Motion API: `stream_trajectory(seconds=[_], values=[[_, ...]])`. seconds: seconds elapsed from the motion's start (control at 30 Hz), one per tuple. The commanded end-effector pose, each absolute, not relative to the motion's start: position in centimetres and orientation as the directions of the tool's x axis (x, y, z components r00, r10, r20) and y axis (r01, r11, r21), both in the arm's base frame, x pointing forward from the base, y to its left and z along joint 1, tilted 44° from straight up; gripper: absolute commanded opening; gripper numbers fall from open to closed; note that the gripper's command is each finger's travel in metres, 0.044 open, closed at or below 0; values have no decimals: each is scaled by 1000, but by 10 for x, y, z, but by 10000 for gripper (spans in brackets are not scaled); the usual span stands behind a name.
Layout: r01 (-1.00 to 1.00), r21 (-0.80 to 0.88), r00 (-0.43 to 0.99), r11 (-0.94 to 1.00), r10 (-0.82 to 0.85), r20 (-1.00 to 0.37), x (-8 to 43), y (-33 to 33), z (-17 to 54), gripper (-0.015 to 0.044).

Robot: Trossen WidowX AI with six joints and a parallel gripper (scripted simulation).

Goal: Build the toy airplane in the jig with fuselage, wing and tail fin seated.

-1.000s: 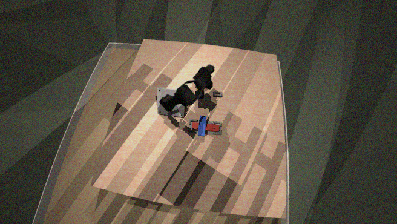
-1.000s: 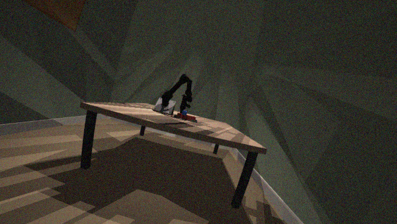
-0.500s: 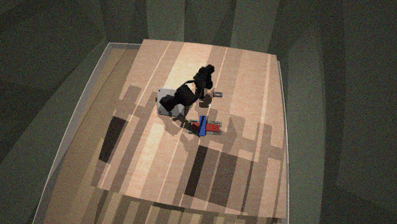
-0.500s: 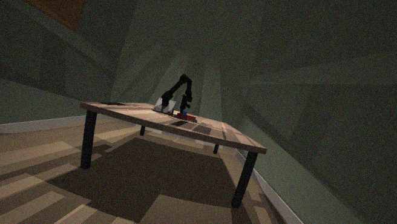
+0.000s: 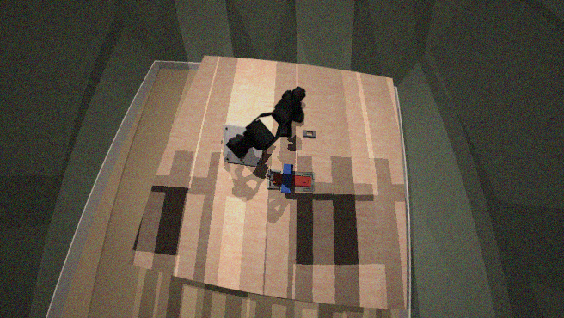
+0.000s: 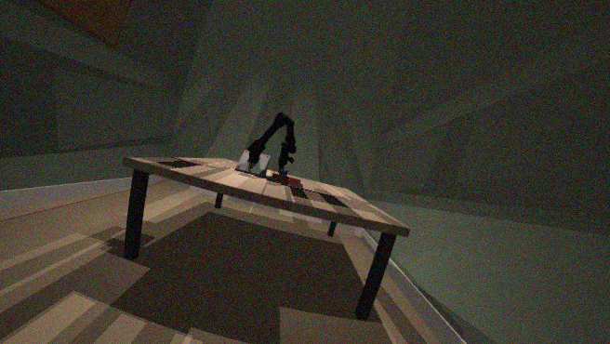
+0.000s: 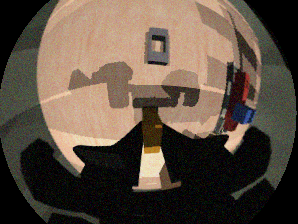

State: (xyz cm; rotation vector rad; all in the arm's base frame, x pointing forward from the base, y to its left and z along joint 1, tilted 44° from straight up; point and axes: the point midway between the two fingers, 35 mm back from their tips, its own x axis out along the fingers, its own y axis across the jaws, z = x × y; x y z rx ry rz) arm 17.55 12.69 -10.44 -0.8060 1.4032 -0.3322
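My gripper (image 7: pixel 149 123) (image 6: pixel 282 168) is shut on the orange-yellow tail fin (image 7: pixel 152 125), which stands narrow between the fingertips in the wrist view. Whether the fin touches the table is unclear. The red fuselage (image 5: pixel 299 181) (image 7: pixel 243 84) (image 6: pixel 294 180) lies in the grey cradle (image 5: pixel 313 183) (image 7: pixel 228 92), to the right in the wrist view. The blue wing (image 5: pixel 287 171) (image 7: pixel 244 114) lies across the fuselage, nearer its left end in the top view. A small square outline shows near the fuselage's right end there. The wing's tab is hidden.
A small grey block with a rectangular hole (image 5: pixel 304 134) (image 7: pixel 157 31) lies on the table (image 5: pixel 241 266) (image 6: pixel 223 186), beyond the fingertips in the wrist view. The arm's pale base plate (image 5: pixel 229 133) (image 6: pixel 243 163) is left of the cradle. Strong shadow bands cross the table.
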Motion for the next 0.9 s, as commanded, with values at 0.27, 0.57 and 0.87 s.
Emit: stream_trajectory(seconds=[0.27, 0.57, 0.87], values=[[-238, -666, 164, 707, -646, -745, 172, 154, -81, 0], [-235, -669, 152, 706, -653, -742, 167, 170, -60, 0], [-229, -675, 140, 702, -662, -736, 159, 185, -38, 0]])
